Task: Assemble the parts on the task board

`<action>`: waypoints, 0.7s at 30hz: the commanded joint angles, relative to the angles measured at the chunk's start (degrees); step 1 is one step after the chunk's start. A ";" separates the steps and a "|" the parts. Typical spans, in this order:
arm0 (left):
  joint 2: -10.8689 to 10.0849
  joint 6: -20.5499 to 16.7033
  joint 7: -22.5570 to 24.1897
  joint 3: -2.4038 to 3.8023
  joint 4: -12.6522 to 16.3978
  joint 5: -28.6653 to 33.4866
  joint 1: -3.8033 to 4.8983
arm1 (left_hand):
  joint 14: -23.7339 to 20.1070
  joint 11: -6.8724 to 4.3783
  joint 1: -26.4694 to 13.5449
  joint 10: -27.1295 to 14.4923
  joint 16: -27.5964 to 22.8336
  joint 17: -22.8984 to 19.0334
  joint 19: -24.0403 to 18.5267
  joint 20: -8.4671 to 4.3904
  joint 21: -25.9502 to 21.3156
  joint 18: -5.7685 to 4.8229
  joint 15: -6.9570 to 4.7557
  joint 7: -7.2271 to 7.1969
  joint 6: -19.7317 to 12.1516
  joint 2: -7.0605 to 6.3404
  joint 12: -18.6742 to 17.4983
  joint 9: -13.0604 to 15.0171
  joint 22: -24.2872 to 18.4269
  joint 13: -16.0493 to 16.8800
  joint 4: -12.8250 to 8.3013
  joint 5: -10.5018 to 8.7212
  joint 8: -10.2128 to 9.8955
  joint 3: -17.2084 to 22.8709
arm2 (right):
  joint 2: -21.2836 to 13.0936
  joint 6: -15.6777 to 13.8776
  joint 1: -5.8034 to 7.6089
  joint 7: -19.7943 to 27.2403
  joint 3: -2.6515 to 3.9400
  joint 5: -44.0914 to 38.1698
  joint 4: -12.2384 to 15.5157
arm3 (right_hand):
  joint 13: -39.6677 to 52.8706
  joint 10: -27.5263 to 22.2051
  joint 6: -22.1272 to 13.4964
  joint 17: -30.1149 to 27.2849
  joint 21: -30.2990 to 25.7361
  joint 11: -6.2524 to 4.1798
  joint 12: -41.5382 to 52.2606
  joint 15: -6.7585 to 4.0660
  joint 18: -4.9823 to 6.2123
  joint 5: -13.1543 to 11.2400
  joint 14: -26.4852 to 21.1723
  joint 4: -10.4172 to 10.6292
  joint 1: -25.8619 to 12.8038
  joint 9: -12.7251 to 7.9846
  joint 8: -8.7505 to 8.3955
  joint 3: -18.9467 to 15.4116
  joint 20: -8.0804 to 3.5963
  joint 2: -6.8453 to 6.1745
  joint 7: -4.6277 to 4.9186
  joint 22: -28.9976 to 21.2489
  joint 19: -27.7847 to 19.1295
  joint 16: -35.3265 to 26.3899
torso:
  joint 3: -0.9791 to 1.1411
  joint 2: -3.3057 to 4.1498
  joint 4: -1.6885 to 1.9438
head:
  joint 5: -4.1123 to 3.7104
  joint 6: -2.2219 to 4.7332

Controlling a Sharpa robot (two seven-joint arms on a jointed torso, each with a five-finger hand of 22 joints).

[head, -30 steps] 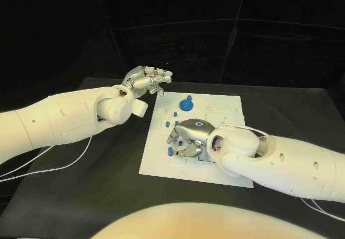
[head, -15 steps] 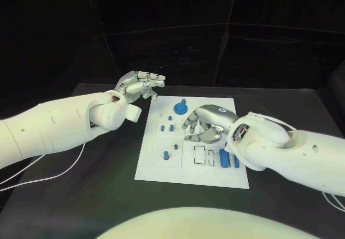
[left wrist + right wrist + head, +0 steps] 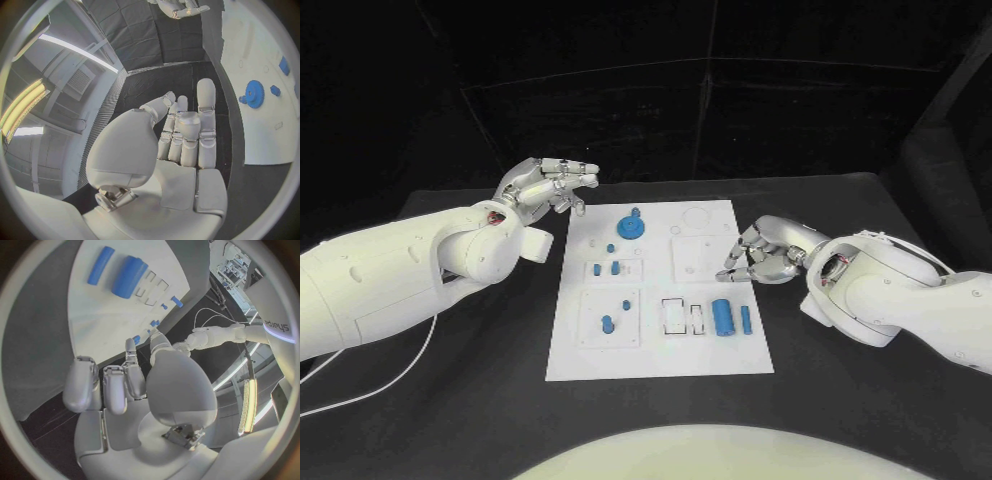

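left hand [image 3: 548,183] off task board [image 3: 661,345] far corner, fingers curled, empty, right hand [image 3: 764,252] likewise at board's right edge

Bulky white arms [image 3: 401,270], thin white cables, jointed silver hands [image 3: 759,252].

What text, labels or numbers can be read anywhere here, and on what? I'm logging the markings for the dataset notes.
"sharpa", in dark letters on the white body casing in the right wrist view; the letters run sideways.
The task board carries no print legible in the head view; only outlines and slots show.
The blue parts, such as the gear, bear no readable marks.
Nothing readable on the left hand or right hand.
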 commanded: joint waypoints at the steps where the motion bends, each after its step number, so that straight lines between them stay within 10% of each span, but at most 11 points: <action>1: -0.17 0.46 0.14 0.00 0.19 0.04 0.08 | -0.49 0.01 -0.07 -0.43 -0.38 -0.08 0.01 0.34 -0.31 1.15 0.01 0.00 -0.50 0.40 0.39 -0.03 -0.06 0.08 0.00 0.05 0.30 -0.45 | -0.63 1.04 -0.87 -6.95 -0.18 -1.30 1.09 | 1.40 0.37 -0.98 5.10 0.38 0.11 0.91 0.45 -1.06 0.18 4.28 1.84 -1.34 0.36 0.81 -2.06 0.15 -0.15 0.14 0.57 0.28 0.45 | -0.05 -0.21 -0.56 | -0.38 -0.17; 5: -0.28 0.47 0.14 0.00 0.27 0.04 0.08 | -0.50 0.01 -0.04 -0.44 -0.37 -0.08 0.00 0.34 -0.32 1.16 0.01 0.00 -0.50 0.44 0.42 -0.02 -0.06 0.09 -0.01 0.06 0.32 -0.44 | -0.96 2.74 -1.95 -9.28 -0.39 -4.09 1.72 | 2.85 0.41 -2.26 5.88 0.78 0.21 1.75 0.55 -1.15 0.33 4.36 5.00 -1.57 1.09 2.49 -4.57 0.29 -0.51 0.23 1.28 0.33 0.86 | 0.04 -0.28 -0.97 | -0.27 -0.22; 21: -0.22 0.64 0.16 -0.02 0.09 0.04 0.07 | -0.50 0.01 -0.04 -0.44 -0.36 -0.07 0.00 0.34 -0.32 1.16 0.01 0.00 -0.50 0.45 0.43 -0.02 -0.07 0.10 -0.01 0.06 0.33 -0.43 | 1.07 5.43 -3.72 -10.39 -0.65 -8.77 1.93 | 4.96 0.98 -2.98 7.51 1.70 0.02 2.99 0.44 -1.41 0.19 4.62 5.17 -1.75 2.57 5.43 -6.05 0.24 -0.22 -0.03 3.00 0.64 1.66 | -0.02 -0.21 -0.86 | -0.52 -0.26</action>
